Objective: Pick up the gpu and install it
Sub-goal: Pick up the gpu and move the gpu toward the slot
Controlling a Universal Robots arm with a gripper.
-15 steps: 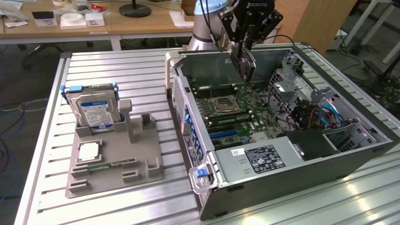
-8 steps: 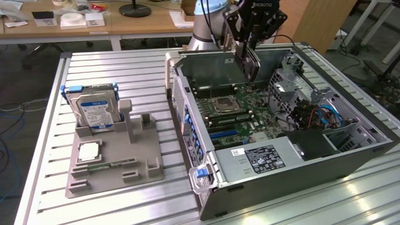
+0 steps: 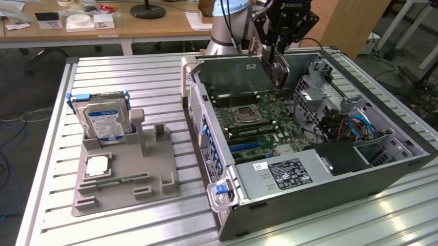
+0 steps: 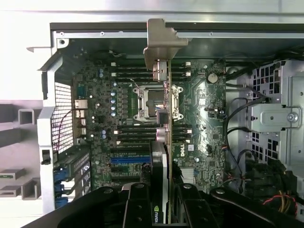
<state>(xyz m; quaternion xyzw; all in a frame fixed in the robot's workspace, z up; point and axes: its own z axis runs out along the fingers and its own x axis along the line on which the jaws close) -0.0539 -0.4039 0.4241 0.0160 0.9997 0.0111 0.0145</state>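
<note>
Black gpu (image 3: 278, 69) hangs on its edge, pinched in the claw (image 3: 277, 47), above the open computer case (image 3: 308, 200). To do this well, I think it should be held straight, lined up over the blue slot (image 4: 130, 160), and go down slowly.

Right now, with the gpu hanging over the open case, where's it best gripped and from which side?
By its upper long edge, from above, pinching the two flat faces, as the gripper does. The gpu is thin and stands on edge, so its lower edge and silver bracket are free.
</note>
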